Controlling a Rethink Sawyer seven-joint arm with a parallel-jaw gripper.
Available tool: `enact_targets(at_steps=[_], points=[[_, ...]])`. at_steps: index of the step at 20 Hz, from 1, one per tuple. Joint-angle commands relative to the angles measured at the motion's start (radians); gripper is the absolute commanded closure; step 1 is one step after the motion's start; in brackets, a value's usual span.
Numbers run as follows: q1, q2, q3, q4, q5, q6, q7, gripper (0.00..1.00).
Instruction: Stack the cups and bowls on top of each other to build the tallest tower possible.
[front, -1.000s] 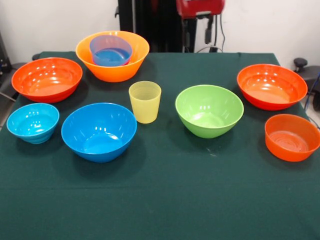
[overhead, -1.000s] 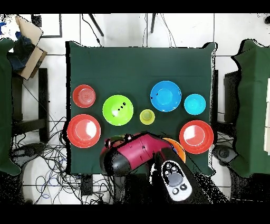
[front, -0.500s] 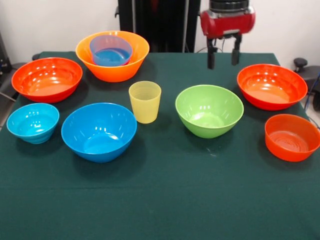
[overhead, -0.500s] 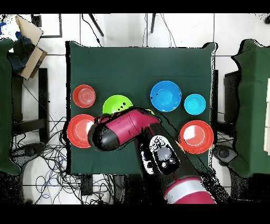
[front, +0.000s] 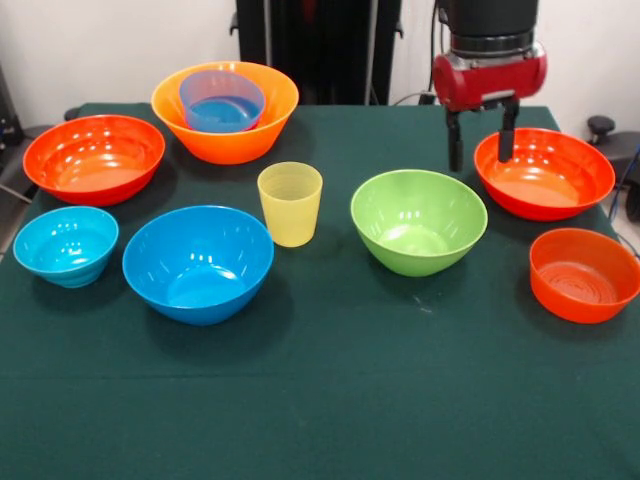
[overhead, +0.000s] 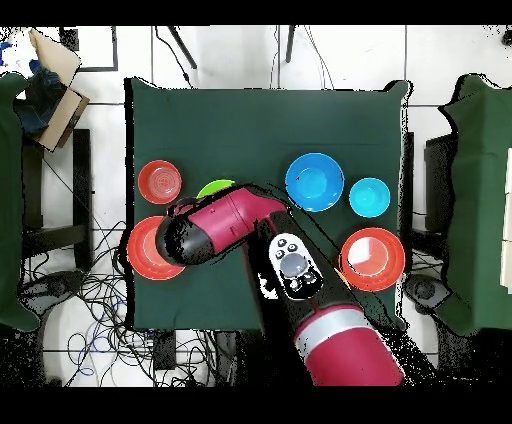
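The tower is a large light-orange bowl (front: 225, 135) at the back left with a small blue bowl (front: 221, 100) nested in it. A pale-yellow cup (front: 290, 203) stands upright mid-table. Around it sit a big blue bowl (front: 198, 262), a cyan bowl (front: 66, 245), a red-orange bowl (front: 94, 158), a lime green bowl (front: 418, 220), a second red-orange bowl (front: 545, 172) and a small orange bowl (front: 583, 274). My gripper (front: 481, 163) hangs open and holds nothing, over the left rim of the right red-orange bowl. In the overhead view the arm (overhead: 225, 225) hides the cup and the tower.
The green-clothed table (front: 330, 400) has bare cloth along its near side. In the overhead view a cardboard box (overhead: 50, 90) lies off the table's corner, and cables (overhead: 90, 300) trail on the floor beside the table.
The arm has swung to the picture's right in the front view and come forward, from above the back edge to the right red-orange bowl's rim. No bowl or cup has moved.
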Motion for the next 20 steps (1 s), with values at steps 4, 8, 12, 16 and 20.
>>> enact_targets(at_steps=[4,8,12,16,20], points=[[0.063,0.079,-0.026,-0.047,-0.057,0.008,-0.002,0.0],[0.084,0.098,-0.043,-0.062,-0.065,-0.003,0.005,0.0],[0.089,0.112,-0.045,-0.085,-0.059,0.007,-0.007,0.0],[0.095,0.117,-0.046,-0.104,-0.053,0.023,-0.015,0.0],[0.09,0.112,-0.037,-0.109,-0.043,0.038,-0.028,0.0]])
